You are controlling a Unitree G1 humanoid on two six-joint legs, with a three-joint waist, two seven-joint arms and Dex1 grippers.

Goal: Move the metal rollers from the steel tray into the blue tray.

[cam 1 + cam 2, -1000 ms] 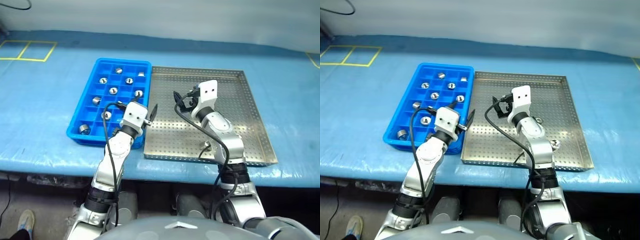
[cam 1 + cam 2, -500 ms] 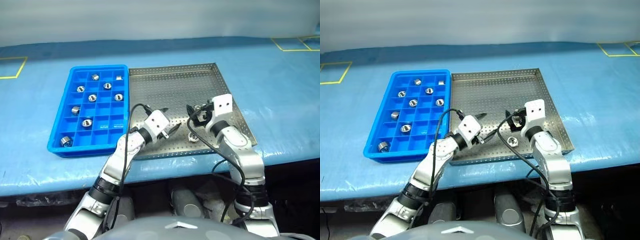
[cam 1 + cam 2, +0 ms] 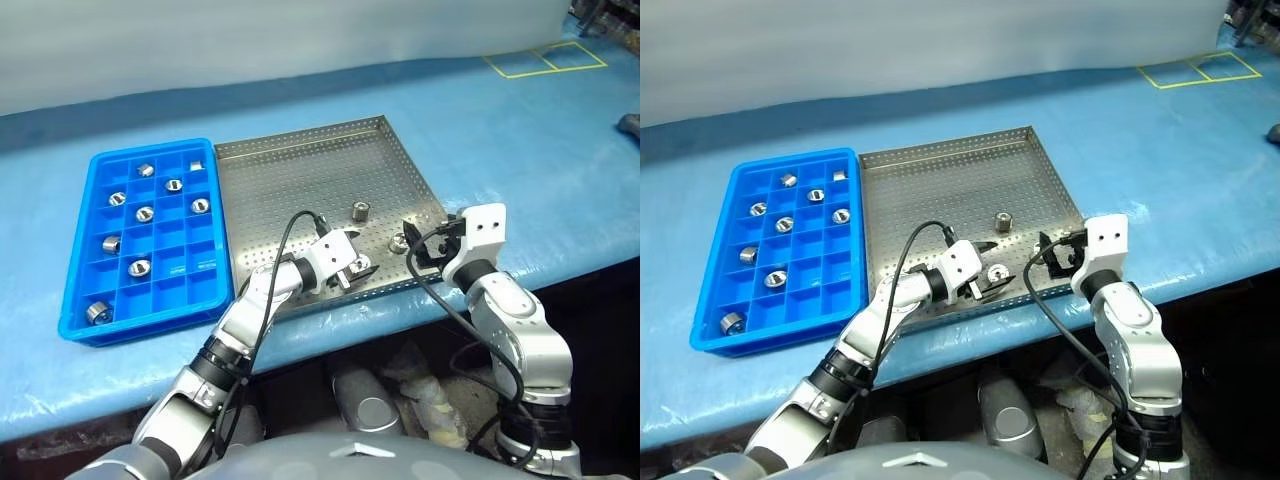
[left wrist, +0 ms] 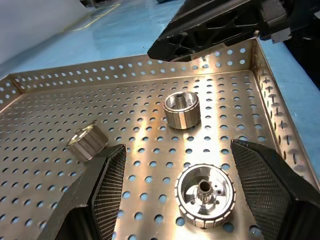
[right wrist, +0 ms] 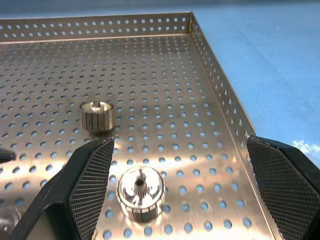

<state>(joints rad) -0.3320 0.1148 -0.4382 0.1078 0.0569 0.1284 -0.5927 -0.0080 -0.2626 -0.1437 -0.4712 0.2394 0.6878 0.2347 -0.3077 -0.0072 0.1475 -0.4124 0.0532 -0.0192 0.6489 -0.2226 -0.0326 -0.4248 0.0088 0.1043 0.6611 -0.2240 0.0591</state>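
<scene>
**Both grippers spread over the steel tray's near edge**

Three metal rollers (image 4: pixel 182 110) remain in the steel tray (image 3: pixel 290 175), clustered by its near right corner. The left gripper (image 3: pixel 985 275) straddles one, jaws spread, empty. The right gripper (image 3: pixel 422 252) hangs wide open at the right rim. The blue tray (image 3: pixel 80 200) alongside holds nine rollers, with many compartments free.

Three metal rollers (image 4: pixel 204 194) lie on the steel tray (image 4: pixel 45 120); the left gripper (image 4: pixel 187 190) stands spread around the nearest.
</scene>
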